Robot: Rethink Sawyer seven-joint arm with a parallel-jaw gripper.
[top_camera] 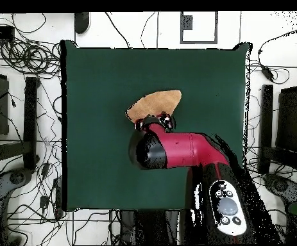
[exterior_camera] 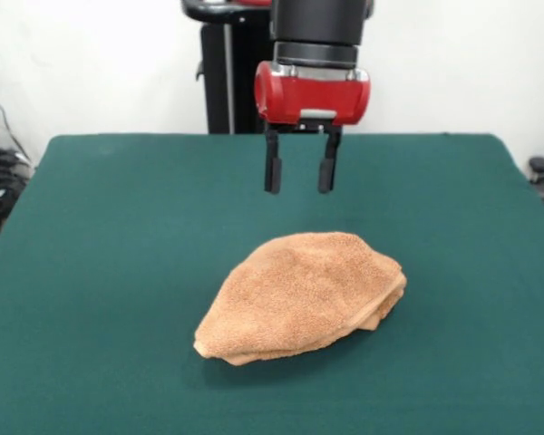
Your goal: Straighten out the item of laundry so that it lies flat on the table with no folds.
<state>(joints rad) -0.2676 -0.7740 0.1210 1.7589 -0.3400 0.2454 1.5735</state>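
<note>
Straightening looks barely begun to us: towel (exterior_camera: 304, 294) sits bunched in folds on the desk (exterior_camera: 91, 272), hand (exterior_camera: 300, 172) spread empty above it.

The table (exterior_camera: 91, 272) is a large rectangle covered all over in plain dark green felt-like cloth, smooth and free of wrinkles as far as both views show. The only thing lying on it is the item of laundry (exterior_camera: 304, 294), an orange-tan terry towel folded over itself into a rounded, layered mound with one pointed end, resting near the middle of the green surface and well apart from every edge. In the overhead view the towel (top_camera: 156, 102) shows as a tapered patch, with green cloth (top_camera: 93, 83) around it.
</note>
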